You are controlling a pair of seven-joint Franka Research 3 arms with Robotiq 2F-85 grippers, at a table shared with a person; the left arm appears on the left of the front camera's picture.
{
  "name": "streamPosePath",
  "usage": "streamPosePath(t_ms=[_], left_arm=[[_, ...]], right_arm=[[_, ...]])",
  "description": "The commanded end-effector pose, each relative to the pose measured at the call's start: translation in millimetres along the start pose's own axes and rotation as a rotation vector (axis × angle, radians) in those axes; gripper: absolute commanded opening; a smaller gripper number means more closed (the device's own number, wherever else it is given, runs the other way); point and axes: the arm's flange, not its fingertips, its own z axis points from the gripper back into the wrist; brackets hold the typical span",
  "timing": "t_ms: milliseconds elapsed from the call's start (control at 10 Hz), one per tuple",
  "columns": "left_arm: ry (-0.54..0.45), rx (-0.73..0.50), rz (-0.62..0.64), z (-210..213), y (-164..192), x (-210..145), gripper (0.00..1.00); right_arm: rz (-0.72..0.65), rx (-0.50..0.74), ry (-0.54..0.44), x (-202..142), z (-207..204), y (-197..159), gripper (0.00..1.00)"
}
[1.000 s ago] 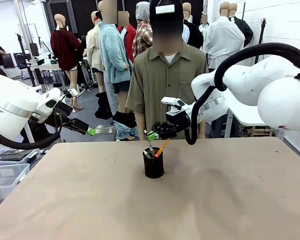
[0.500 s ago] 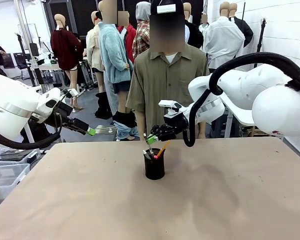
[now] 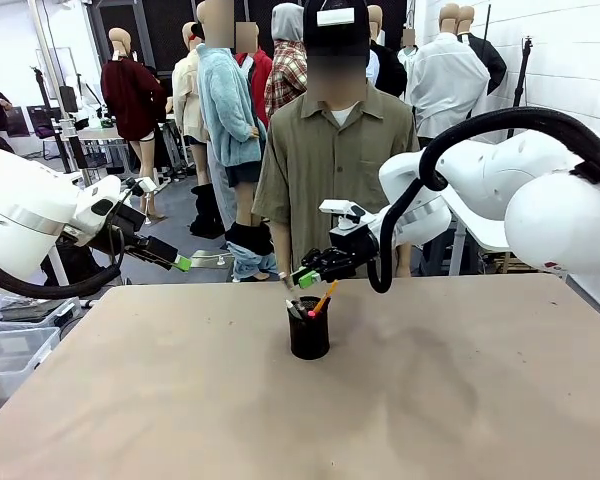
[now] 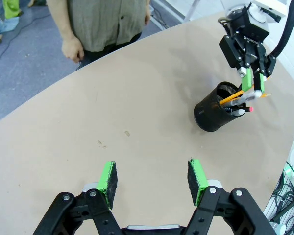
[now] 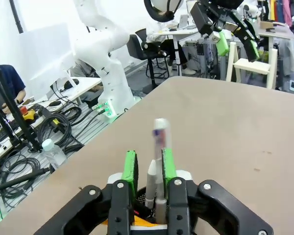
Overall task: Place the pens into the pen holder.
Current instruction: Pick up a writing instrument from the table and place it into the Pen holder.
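Note:
The black mesh pen holder (image 3: 309,335) (image 4: 215,115) stands mid-table. A yellow-orange pencil (image 3: 323,298) (image 4: 232,98) and a dark pen (image 4: 236,110) lean inside it. My right gripper (image 3: 302,277) (image 4: 252,81) (image 5: 149,164) hangs just over the holder's rim, pointing sideways. The silvery-grey pen (image 5: 159,137) stands between its green pads, with a slim gap on one side and its top blurred. The jaws are slightly open. My left gripper (image 3: 185,263) (image 4: 152,177) is open and holds nothing, above the table's far left edge.
A person (image 3: 335,150) stands at the far side of the table, one hand (image 4: 71,49) hanging at the side. Plastic bins (image 3: 10,350) sit off the table's left side. The tan table (image 3: 430,400) is bare around the holder.
The right gripper sank a little toward the holder, and its jaws have parted slightly around the silvery-grey pen. The left arm has not moved.

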Motion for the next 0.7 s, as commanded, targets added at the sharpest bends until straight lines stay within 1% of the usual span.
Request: streamPosePath(t_ms=[0, 200, 300, 600], left_arm=[[0.001, -0.008, -0.012, 0.2, 1.6, 0.7, 0.76], [0.001, -0.008, -0.012, 0.2, 1.6, 0.7, 0.76], [0.001, -0.008, -0.012, 0.2, 1.6, 0.7, 0.76], [0.001, -0.008, -0.012, 0.2, 1.6, 0.7, 0.76]], right_arm=[[0.013, 0.020, -0.003, 7.7, 6.2, 2.5, 0.29], [0.040, 0.021, -0.007, 14.1, 9.9, 10.5, 0.29], [0.061, 0.000, -0.001, 20.2, 13.3, 19.1, 0.29], [0.131, -0.128, 0.053, 46.9, 34.0, 74.3, 0.29]])
